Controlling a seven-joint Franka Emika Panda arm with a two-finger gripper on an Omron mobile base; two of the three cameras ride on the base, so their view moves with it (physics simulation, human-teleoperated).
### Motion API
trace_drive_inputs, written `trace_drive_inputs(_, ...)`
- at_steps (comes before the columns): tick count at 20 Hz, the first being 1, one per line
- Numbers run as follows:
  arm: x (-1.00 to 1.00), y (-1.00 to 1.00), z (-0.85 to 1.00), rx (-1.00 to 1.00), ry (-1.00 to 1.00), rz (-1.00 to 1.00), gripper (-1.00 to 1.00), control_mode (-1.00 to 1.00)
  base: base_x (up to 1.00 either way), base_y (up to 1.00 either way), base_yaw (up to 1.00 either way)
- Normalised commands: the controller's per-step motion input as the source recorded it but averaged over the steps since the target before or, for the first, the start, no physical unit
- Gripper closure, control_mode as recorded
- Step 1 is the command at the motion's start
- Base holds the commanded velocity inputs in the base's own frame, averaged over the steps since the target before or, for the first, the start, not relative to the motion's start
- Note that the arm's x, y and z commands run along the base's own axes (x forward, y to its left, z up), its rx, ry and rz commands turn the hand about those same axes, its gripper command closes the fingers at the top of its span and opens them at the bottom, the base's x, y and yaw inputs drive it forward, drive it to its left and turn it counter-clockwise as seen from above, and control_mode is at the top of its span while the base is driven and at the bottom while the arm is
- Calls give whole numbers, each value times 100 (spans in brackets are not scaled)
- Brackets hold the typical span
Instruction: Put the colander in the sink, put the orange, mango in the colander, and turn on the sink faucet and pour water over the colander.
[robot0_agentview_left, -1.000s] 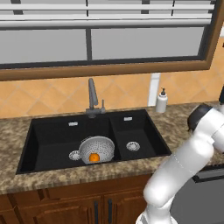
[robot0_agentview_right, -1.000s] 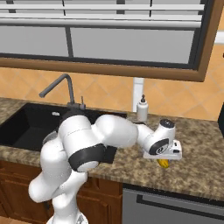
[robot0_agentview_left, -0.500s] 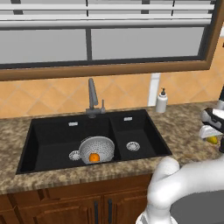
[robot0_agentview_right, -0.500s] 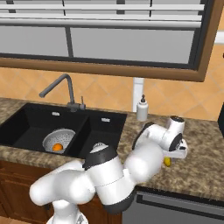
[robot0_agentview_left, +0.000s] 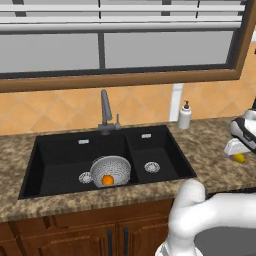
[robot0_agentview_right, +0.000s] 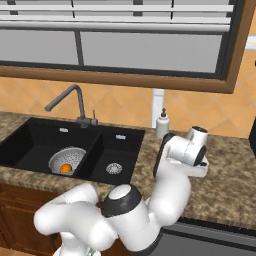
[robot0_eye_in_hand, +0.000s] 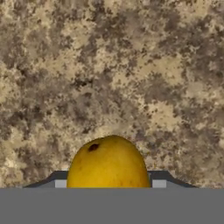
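In the black sink, the colander sits in the left basin with the orange inside, below the faucet. Far right on the speckled table, the end effector brackets the mango, finger tips at its flanks; whether they grip it is unclear.

The arm is glossy white, built of rounded, swollen segments like stacked capsules. A dark grey, nearly black band rings one joint, and another dark ring edges the wrist segment. The hand is a white cylinder with a dark end cap above a flat white block. The finger tips are small and dark grey.
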Motion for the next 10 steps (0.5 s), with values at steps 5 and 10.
trace_drive_inputs(5,-13,98,1,0,-27,11,100,-100,0,0,0)
trace_drive_inputs(10,-4,95,13,0,-29,18,100,-100,0,0,0)
